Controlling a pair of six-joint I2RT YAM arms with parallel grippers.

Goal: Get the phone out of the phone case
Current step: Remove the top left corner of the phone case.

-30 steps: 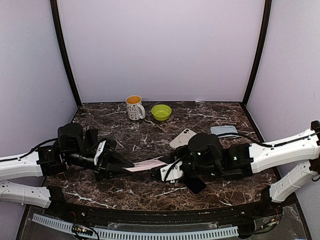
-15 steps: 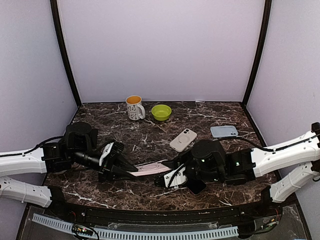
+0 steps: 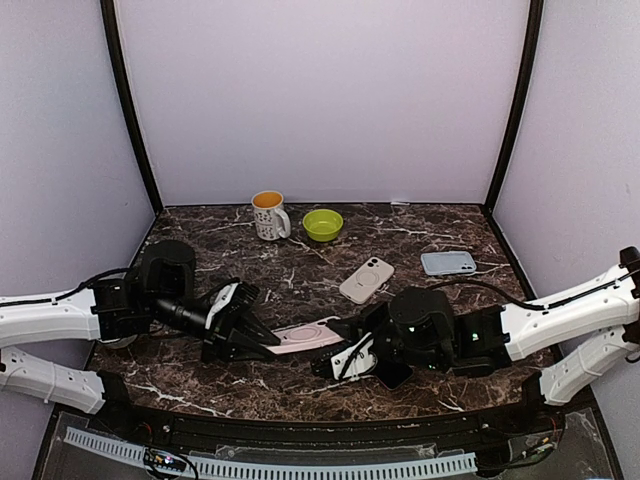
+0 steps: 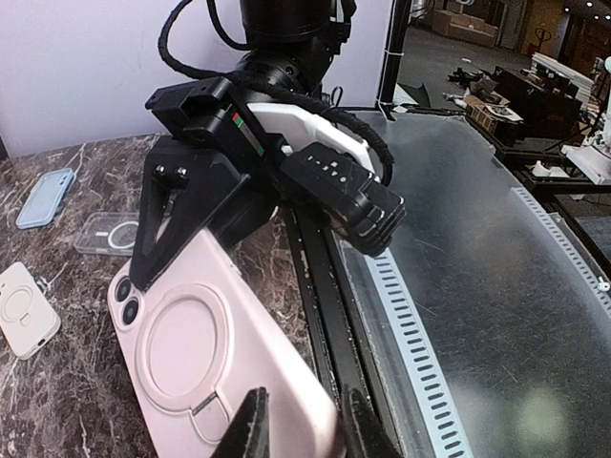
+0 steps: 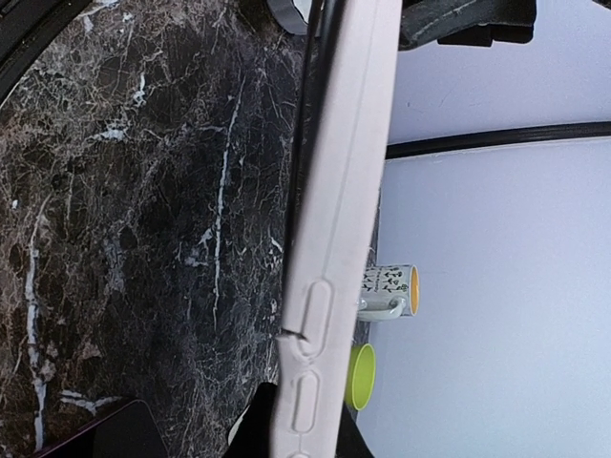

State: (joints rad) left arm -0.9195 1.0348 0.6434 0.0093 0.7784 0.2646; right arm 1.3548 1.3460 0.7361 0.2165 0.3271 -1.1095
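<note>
Phone [image 4: 125, 297] mostly hidden inside pink case [image 4: 212, 355]

The pink phone case [image 3: 305, 337], clamped between left gripper [image 3: 268, 346] and right gripper [image 3: 338, 347], bars the front middle; bare table [image 3: 300, 270] lies open behind it up to the mug [image 3: 267, 214] and green bowl [image 3: 322, 224]; a beige case [image 3: 366, 279] and blue case [image 3: 448, 263] clutter the right.

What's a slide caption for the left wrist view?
Left gripper and right gripper hold opposite ends of the pink phone case above the table.
</note>
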